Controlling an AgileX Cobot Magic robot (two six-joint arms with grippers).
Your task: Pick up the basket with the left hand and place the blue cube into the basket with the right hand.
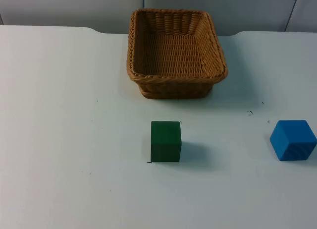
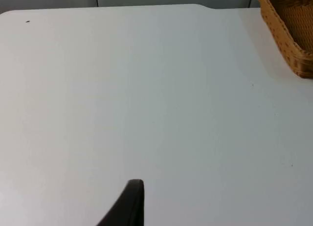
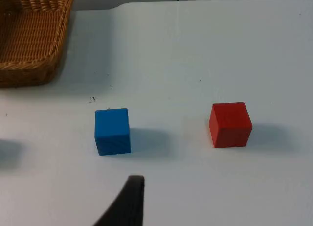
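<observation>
The woven brown basket [image 1: 173,80] stands empty at the back middle of the white table. The blue cube [image 1: 292,140] rests on the table near the right edge, in front and to the right of the basket. My left gripper [image 2: 130,205] hangs over bare table, with a corner of the basket [image 2: 288,35] ahead and off to one side. My right gripper [image 3: 129,200] hovers just short of the blue cube [image 3: 112,131], not touching it. The basket [image 3: 34,45] lies farther ahead. Nothing is held by either gripper.
A green cube [image 1: 166,141] sits in the table's middle, in front of the basket. A red cube [image 3: 230,124] lies beside the blue one, a cube's width or two apart. The grey partition wall [image 1: 74,6] closes off the table behind the basket.
</observation>
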